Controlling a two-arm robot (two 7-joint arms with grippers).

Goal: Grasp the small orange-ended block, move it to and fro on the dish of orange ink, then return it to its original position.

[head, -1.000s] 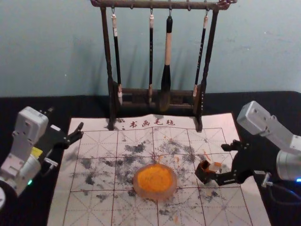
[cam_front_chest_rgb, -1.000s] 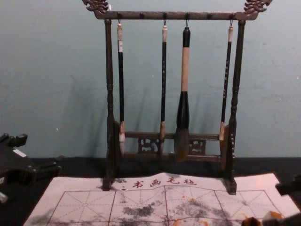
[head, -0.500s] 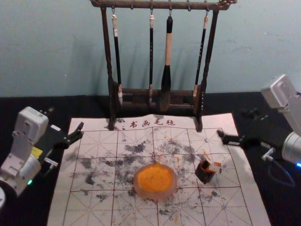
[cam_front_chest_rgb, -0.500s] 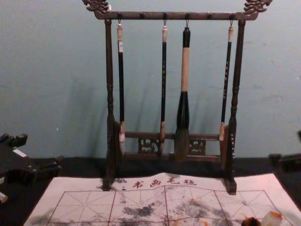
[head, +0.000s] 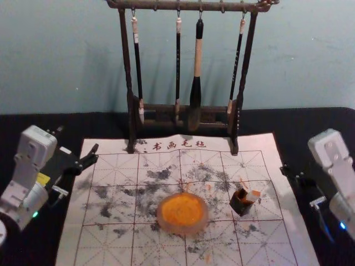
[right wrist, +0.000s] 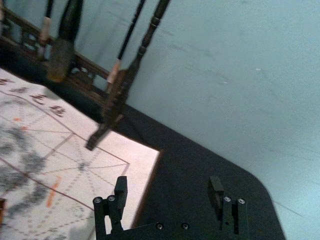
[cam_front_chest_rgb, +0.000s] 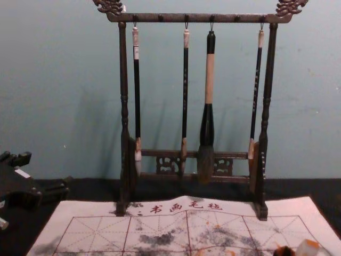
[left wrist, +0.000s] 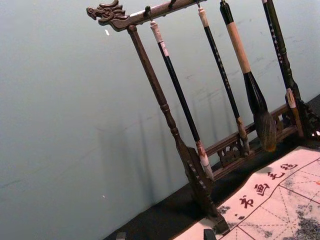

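Note:
The small pale block with an orange end (head: 253, 195) is at the right side of a dark, open-topped holder (head: 242, 203) on the mat; whether it sits inside or against it I cannot tell. In the chest view, the block (cam_front_chest_rgb: 307, 248) stands beside the holder's dark rim. A round dish of orange ink (head: 182, 213) lies left of them. My right gripper (head: 292, 173) is off the mat's right edge, away from the block; its wrist view shows the gripper (right wrist: 167, 187) open and empty. Parked at the left is my left gripper (head: 77, 140), also open (left wrist: 165, 235).
Behind the dish stands a dark wooden rack (head: 131, 124) with several hanging brushes, the thickest brush (head: 196, 94) right of centre. The ink-stained white mat (head: 111, 244) lies over a black table (head: 327, 124), with a pale wall behind.
My right gripper has let go at the holder and drawn back to the right, off the mat. The block and holder stay on the mat. The left arm has not moved.

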